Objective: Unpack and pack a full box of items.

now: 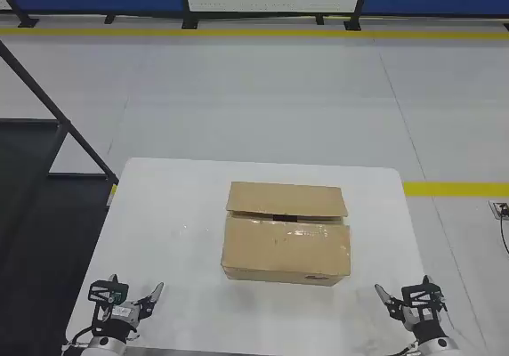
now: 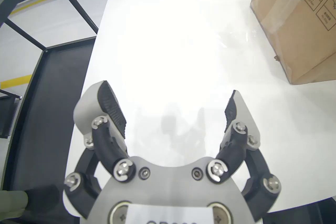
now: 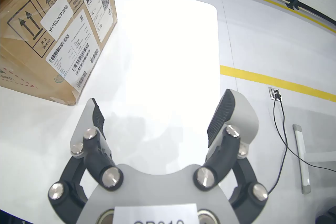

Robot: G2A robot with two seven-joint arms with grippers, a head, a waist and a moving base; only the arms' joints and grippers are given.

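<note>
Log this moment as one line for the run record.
box: flaps down, centre of table | left claw: open, empty, at front edge | right claw: open, empty, at front edge | unpacking: not started

Matt cardboard box (image 1: 286, 234) with glossy tape on a smooth white table (image 1: 174, 231).

You have one brown cardboard box (image 1: 286, 236) standing upright near the middle of the bench (image 1: 174, 222), its long sides parallel to the bench's near edge. Its top flaps are folded down, with a dark slit where they meet. Clear tape runs over it, and white labels (image 3: 73, 51) cover the end facing the bench's right edge.
</note>
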